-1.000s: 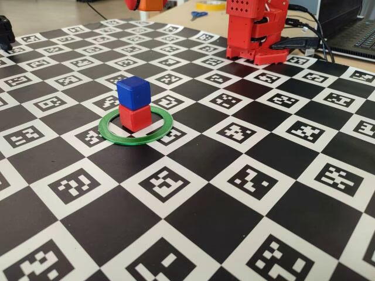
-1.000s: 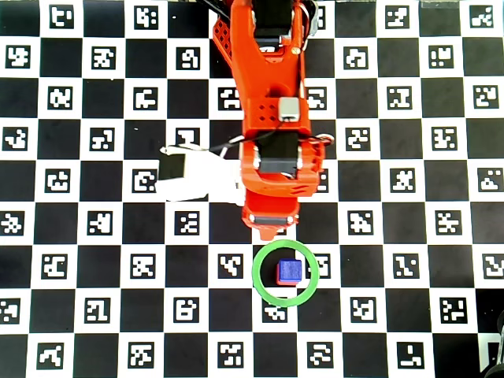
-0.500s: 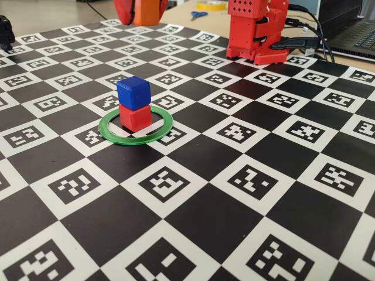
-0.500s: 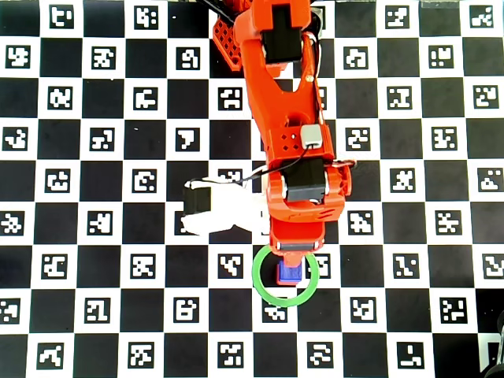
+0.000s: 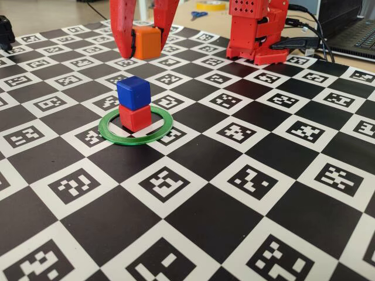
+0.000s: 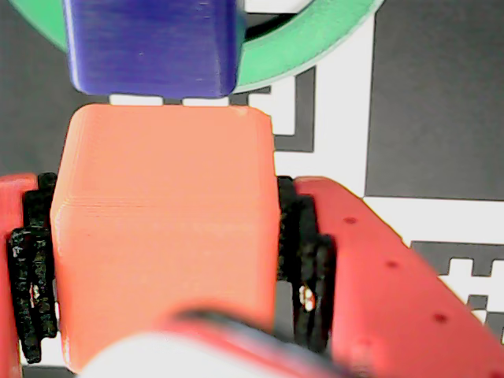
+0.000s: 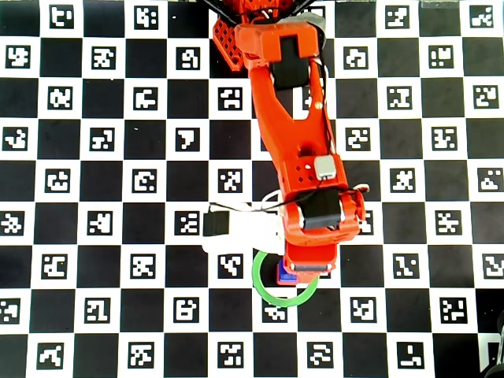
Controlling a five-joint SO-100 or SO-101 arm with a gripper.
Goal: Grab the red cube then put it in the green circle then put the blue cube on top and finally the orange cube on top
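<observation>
- Wrist view showed the orange cube [image 6: 165,236] as a matte block with faint layer lines and softly rounded edges, filling about a third of the picture.
- The gripper [image 6: 169,276] was clenched on the orange cube: ribbed black pads [image 6: 303,268] pressed against both of its side faces, backed by smooth red plastic fingers with small round holes.
- In the fixed view the orange cube [image 5: 147,41] hung clear of the board between two tapered red fingers, behind and above the stack, not touching it.
- The blue cube [image 5: 133,92] sat on the red cube [image 5: 135,117], turned slightly out of line with it; both were matte, with softly rounded edges.
- The red cube stood inside the green circle [image 5: 111,134], a thin flat ring lying on the board, and touched no part of the rim.
- In the wrist view the blue cube [image 6: 150,43] lay just beyond the far edge of the orange cube, with an arc of the green circle [image 6: 307,43] behind it.
- In the overhead view the arm [image 7: 295,134] reached down the picture and covered the upper part of the green circle [image 7: 264,293]; only a corner of the blue cube [image 7: 281,272] showed.
- The checkerboard mat [image 5: 246,175] was flat, with black squares alternating with white squares bearing coded markers.
- The arm base [image 5: 255,29] was red perforated plastic, standing at the far edge of the mat.
</observation>
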